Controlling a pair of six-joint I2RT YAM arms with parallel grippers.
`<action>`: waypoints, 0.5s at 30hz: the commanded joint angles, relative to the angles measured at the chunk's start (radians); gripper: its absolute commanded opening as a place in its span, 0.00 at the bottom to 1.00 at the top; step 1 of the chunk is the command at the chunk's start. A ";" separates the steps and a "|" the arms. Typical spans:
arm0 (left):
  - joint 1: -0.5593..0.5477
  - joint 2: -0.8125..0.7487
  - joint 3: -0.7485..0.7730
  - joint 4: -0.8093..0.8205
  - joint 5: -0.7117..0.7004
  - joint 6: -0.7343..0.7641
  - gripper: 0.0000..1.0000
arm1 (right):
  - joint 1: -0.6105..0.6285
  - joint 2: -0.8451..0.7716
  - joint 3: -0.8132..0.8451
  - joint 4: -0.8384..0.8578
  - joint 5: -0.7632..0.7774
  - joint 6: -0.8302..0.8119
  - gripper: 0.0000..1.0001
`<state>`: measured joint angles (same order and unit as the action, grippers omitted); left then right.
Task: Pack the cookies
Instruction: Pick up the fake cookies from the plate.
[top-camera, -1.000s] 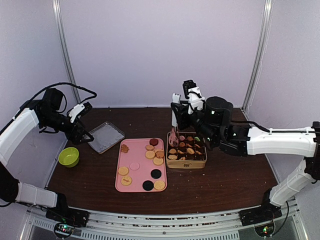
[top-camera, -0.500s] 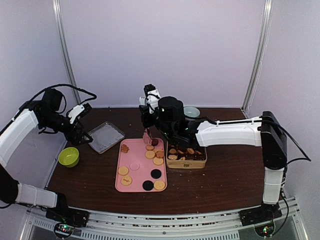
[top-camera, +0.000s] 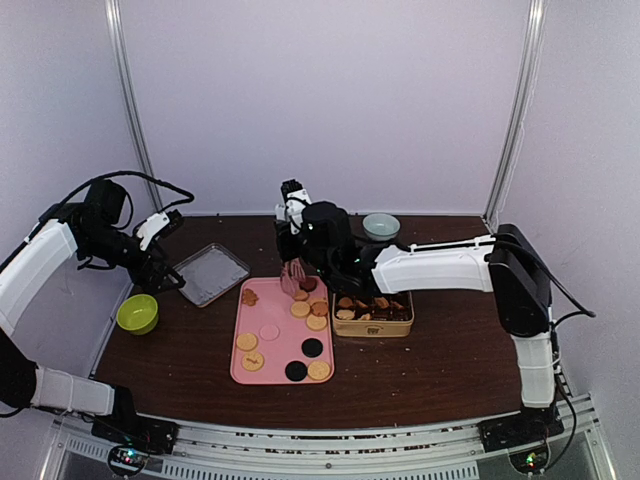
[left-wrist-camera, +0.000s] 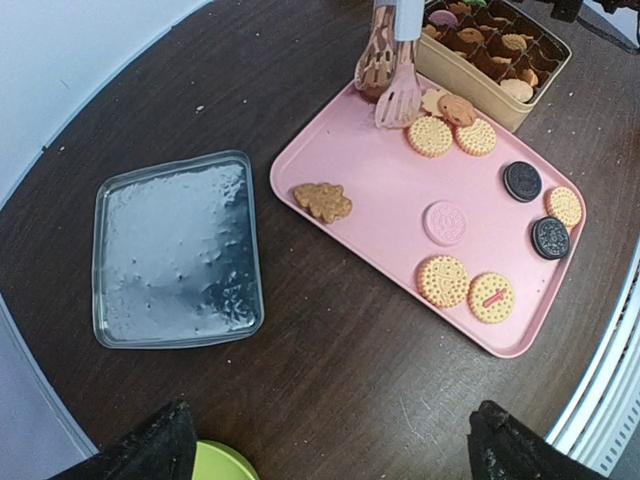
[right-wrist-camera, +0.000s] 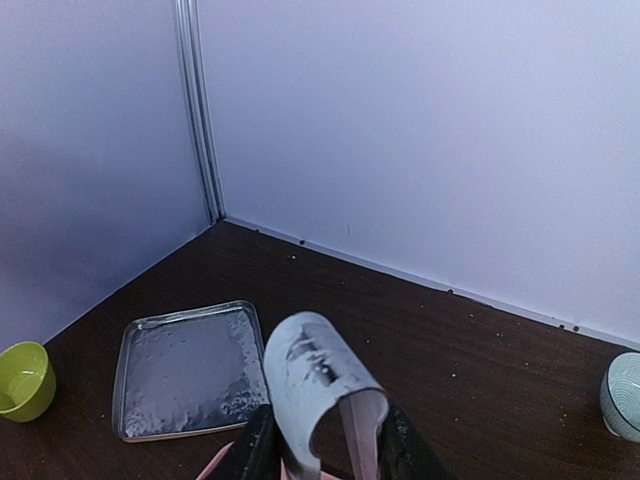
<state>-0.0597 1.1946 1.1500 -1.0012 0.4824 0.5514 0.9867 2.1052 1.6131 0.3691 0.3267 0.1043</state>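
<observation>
Several cookies (top-camera: 301, 310) lie on the pink tray (top-camera: 275, 355), round tan ones (left-wrist-camera: 430, 135), two black ones (left-wrist-camera: 523, 181) and a leaf-shaped one (left-wrist-camera: 323, 201). More cookies fill the gold tin (top-camera: 372, 325) beside it. My right gripper (top-camera: 297, 232) is shut on pink-and-white tongs (right-wrist-camera: 310, 385). The tongs' tips (left-wrist-camera: 385, 75) hang at the tray's far end, close to a dark red cookie; I cannot tell whether they touch it. My left gripper (left-wrist-camera: 330, 445) is open and empty above the table, left of the tray.
A silver tin lid (left-wrist-camera: 175, 250) lies left of the tray. A green bowl (top-camera: 137, 313) sits at the left edge and a teal bowl (top-camera: 381, 225) behind the tin. The booth walls stand close at the back and sides.
My right arm has swung left, carrying the tongs from above the tin to the far end of the pink tray. The left arm has barely moved.
</observation>
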 joint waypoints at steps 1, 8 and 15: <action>0.007 -0.020 -0.005 0.003 0.000 0.010 0.98 | -0.007 0.010 0.023 0.027 0.024 0.020 0.34; 0.006 -0.019 -0.005 0.003 -0.006 0.015 0.98 | -0.007 0.001 -0.022 0.034 0.021 0.040 0.32; 0.008 -0.018 -0.002 0.003 -0.004 0.017 0.98 | -0.007 -0.046 -0.119 0.051 0.025 0.045 0.30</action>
<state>-0.0597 1.1942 1.1500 -1.0039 0.4755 0.5526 0.9833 2.1090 1.5490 0.4206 0.3367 0.1390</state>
